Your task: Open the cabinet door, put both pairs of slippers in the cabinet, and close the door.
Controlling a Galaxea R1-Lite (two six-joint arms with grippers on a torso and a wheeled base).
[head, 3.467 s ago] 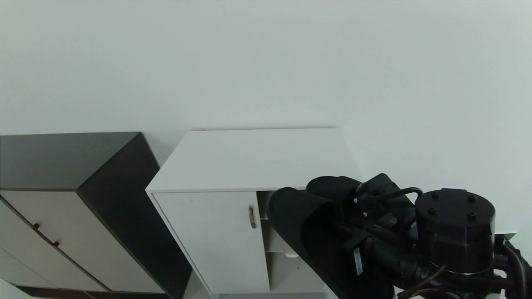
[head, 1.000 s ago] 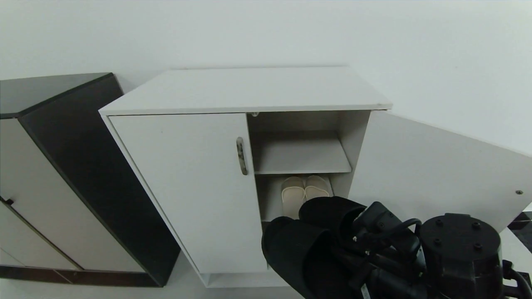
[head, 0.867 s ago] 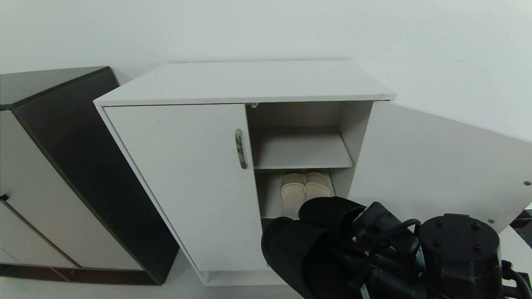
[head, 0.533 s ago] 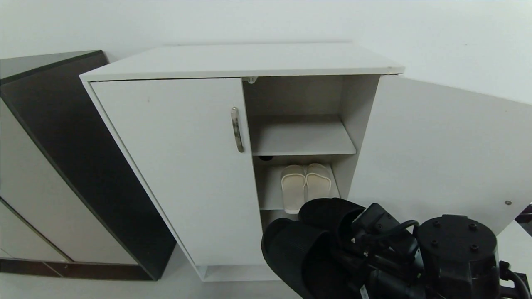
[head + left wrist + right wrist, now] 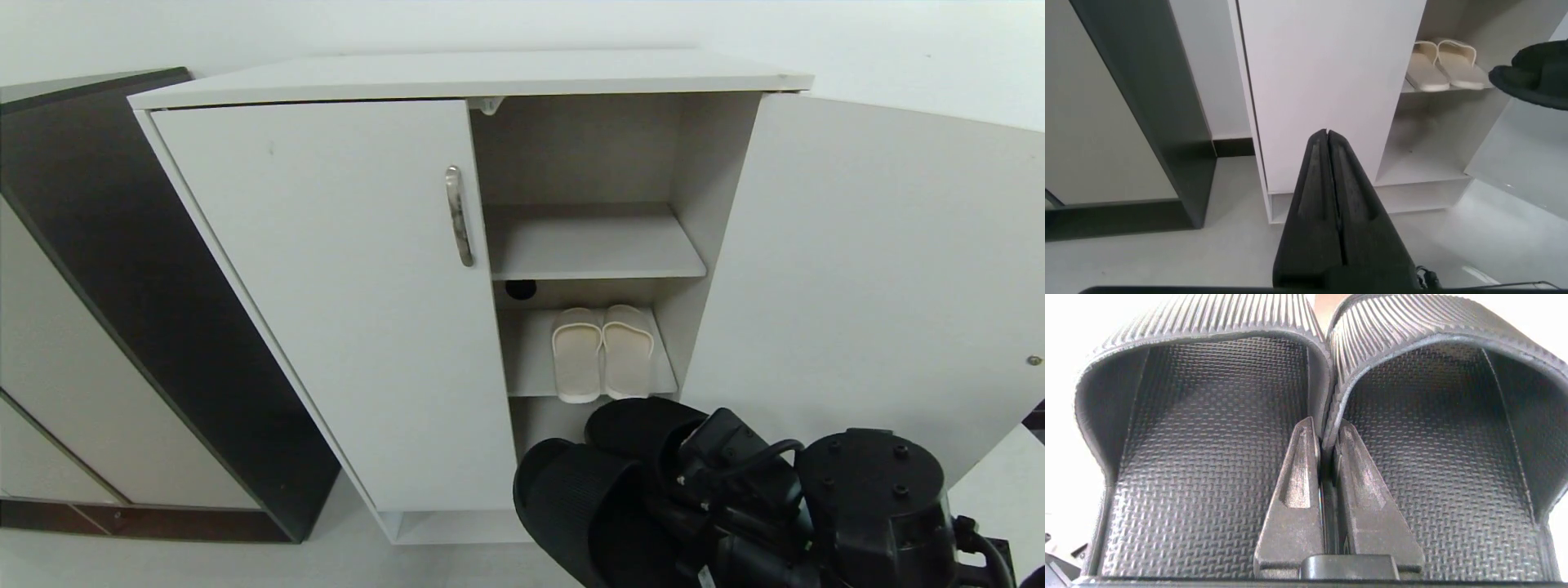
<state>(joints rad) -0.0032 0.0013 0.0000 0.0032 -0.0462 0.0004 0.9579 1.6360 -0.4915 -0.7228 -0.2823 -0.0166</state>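
A white cabinet (image 5: 465,77) stands with its left door (image 5: 326,286) closed and its right door (image 5: 865,269) swung wide, exposing the shelves in its right half. A cream pair of slippers (image 5: 602,351) lies on the middle shelf near the right wall, reaching the front edge, with a bare strip of shelf to its left. The right gripper (image 5: 1327,433) pinches the touching inner walls of the black slippers (image 5: 596,498) just outside the opening, before the bottom compartment, while the left gripper (image 5: 1327,135), fingers pressed together on nothing, hangs low before the closed door.
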